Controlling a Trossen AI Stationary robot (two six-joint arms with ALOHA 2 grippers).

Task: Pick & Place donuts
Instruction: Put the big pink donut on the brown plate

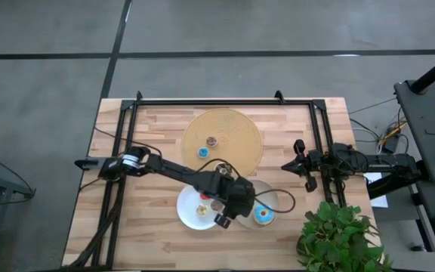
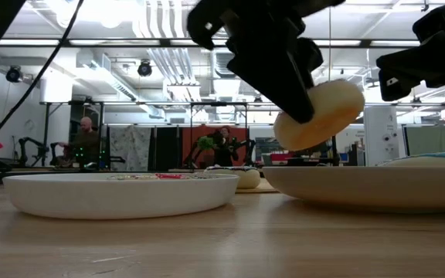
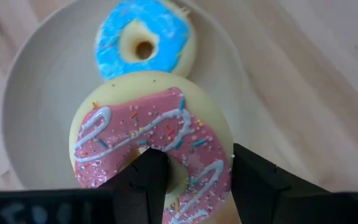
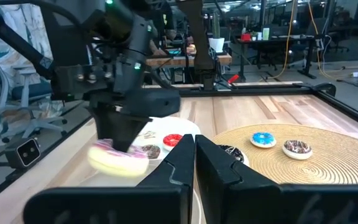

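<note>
The light butcher-block wooden table [image 1: 127, 227] carries, at its twelve o'clock side, the big round tan wooden board [image 1: 236, 128]. Toward six o'clock from the board two round white plates sit side by side: the left-hand white plate [image 1: 191, 219] and the right-hand white plate [image 1: 282, 202]. A leafy green potted plant [image 1: 338, 238] fills the table's five o'clock corner.

The dark left arm reaches in from nine o'clock, and its left gripper [image 3: 194, 186] hangs over the gap between the two plates. Its fingers are partly spread and clamped on the large pink-iced ring donut with white drizzle and sprinkles [image 3: 154, 146], one finger through the hole and the other on the outer rim. In the low view this pink donut [image 2: 323, 112] is clear of the table, tilted, above the rim of the right-hand plate. The large light-blue-iced ring donut [image 3: 145, 40] lies flat on the right-hand plate, just beyond the held one.

The dark right arm waits at the table's three o'clock edge, its right gripper [image 4: 194, 149] closed tight with the fingers together and holding nothing.

On the board, left of its centre, lie the tiny blue-topped donut [image 1: 203, 153] and, at its one o'clock, the tiny brown-topped donut [image 1: 212, 141]. The left-hand plate holds the tiny red donut [image 4: 173, 140], with a small chocolate-topped sprinkled donut [image 4: 146, 151] touching or just beside it.
</note>
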